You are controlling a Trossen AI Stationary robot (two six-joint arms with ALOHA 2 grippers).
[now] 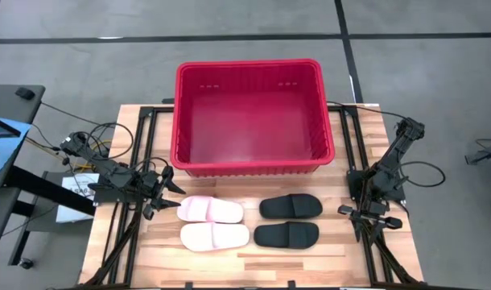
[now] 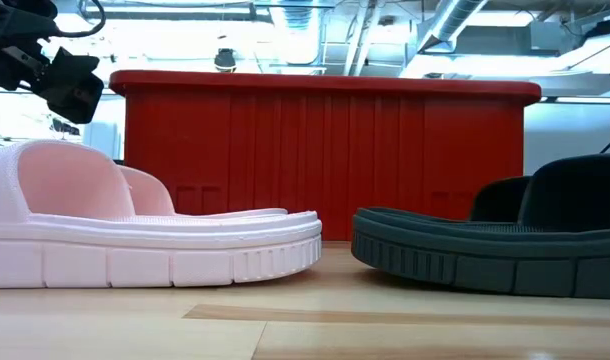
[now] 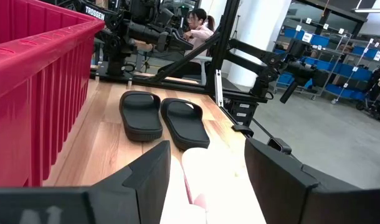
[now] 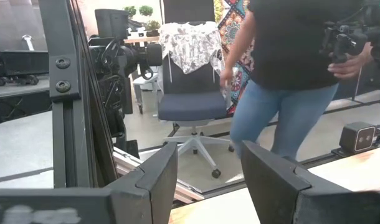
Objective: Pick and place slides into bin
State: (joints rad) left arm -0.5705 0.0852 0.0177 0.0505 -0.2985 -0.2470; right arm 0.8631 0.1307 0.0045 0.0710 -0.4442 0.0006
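Wooden tabletop (image 1: pixel 253 259), near to far. Nearest row: one pink slide (image 1: pixel 215 236) and one black slide (image 1: pixel 286 235), long axes left-right. Next row: second pink slide (image 1: pixel 210 209) and second black slide (image 1: pixel 290 206), likewise. Left tool (image 1: pixel 167 191), fingers parted, beside the pink pair. Right tool (image 1: pixel 371 215), fingers parted, holding nothing, at right edge. Farthest: red bin (image 1: pixel 253 165).
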